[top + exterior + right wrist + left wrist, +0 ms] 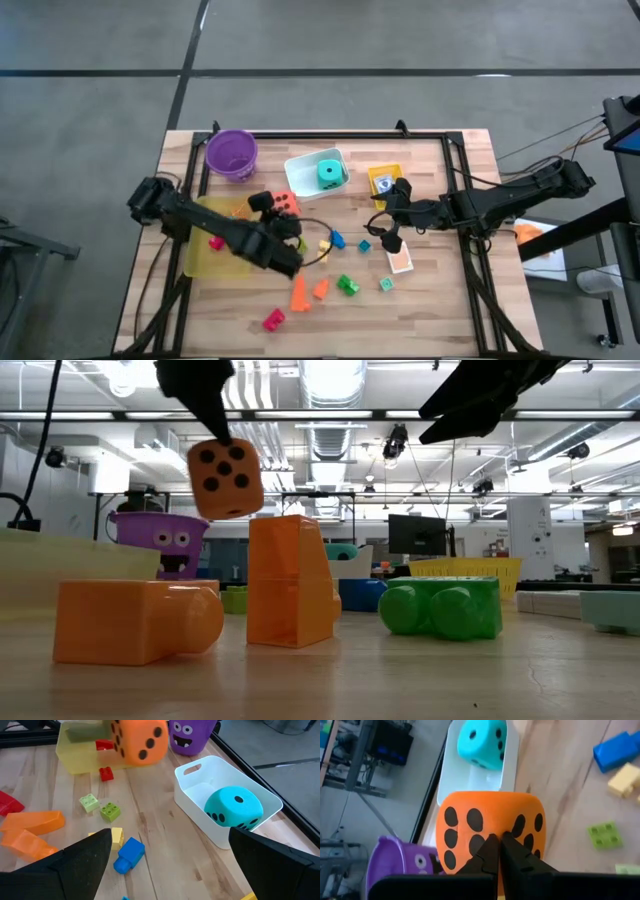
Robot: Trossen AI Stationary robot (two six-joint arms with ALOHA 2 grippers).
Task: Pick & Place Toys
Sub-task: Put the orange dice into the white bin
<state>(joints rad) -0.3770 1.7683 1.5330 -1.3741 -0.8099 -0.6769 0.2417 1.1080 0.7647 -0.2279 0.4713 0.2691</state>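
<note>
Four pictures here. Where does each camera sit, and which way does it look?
High: above the table, looking straight down; both arms show.
Low: at tabletop height, looking level across orange blocks into the room; arms enter from above.
Left wrist: on the left arm; left gripper pinches the orange die.
Right wrist: on the right arm; open right gripper before the white tray.
Shared: both wrist views show the teal die.

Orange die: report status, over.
Left gripper shut on orange die, lifted. Right gripper open, waiting. Teal die in white tray. Nothing blocking.
</note>
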